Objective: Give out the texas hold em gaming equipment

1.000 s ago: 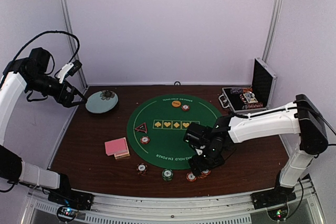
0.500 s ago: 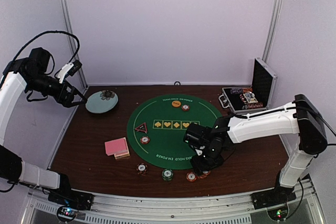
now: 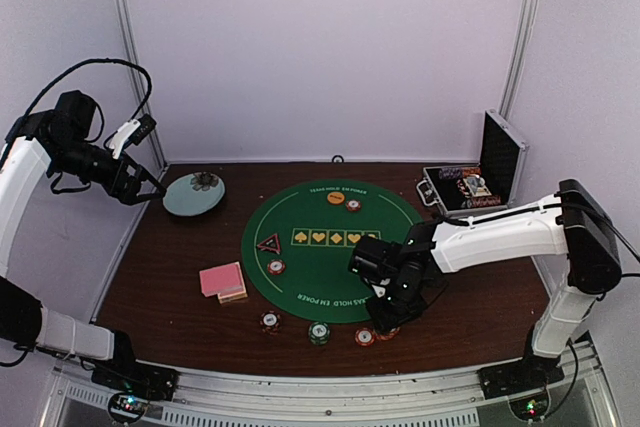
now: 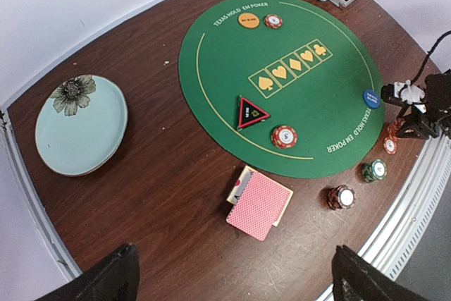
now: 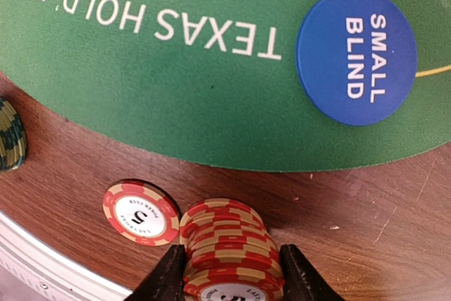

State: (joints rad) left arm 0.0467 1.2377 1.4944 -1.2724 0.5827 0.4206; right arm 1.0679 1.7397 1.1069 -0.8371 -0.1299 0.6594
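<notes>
Now, at the near edge of the table, the right gripper has drawn its jaws in from a wide spread and pinches the stack of red chips, a finger pressed to each side, as far as the wrist view shows. The stack stands on the bare wood just off the near rim of the green mat, touching a single red chip on its left. Further left along that edge sit a green chip stack and a dark chip stack, both unmoved. With the jaws now closed on the stack, it looks ready to be lifted and carried to a player's place.

Just beyond, the blue disc lies on the mat. To the left the pink-backed cards rest on the wood. On the mat are the triangle marker and, at its far rim, the orange disc. The left gripper has not stirred: it hangs spread wide and empty, high at the far left beside the pale blue plate
</notes>
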